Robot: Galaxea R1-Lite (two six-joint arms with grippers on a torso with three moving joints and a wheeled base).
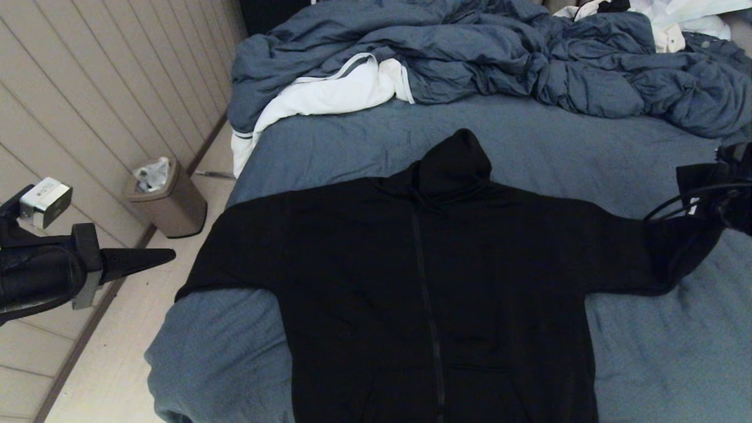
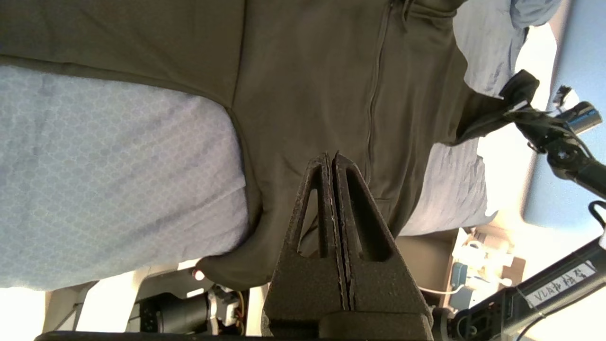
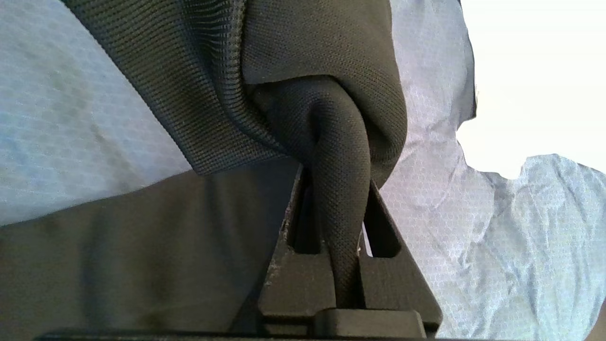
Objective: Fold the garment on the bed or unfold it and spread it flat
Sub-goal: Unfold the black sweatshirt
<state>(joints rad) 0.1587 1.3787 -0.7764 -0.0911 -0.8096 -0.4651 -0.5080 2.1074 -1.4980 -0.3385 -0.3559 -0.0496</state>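
Hem of garment [image 1: 435,276] cut off at near frame edge; garment lies face-up, spread on bed [image 1: 646,352].
Right end effector [image 3: 338,199] at the bed's right side, mostly out of head view, pinches sleeve cuff, lifted; left end effector [image 1: 167,255] closed, empty, level beside bed over floor.

Head view dim, even, soft shadows; wrist views blown-out white glare at edges.

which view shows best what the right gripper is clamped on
The right wrist view: the right gripper has its jaws shut on a bunched fold of the hoodie. The head view shows only the lifted sleeve end at the picture's edge; the left wrist view shows it small and far off.
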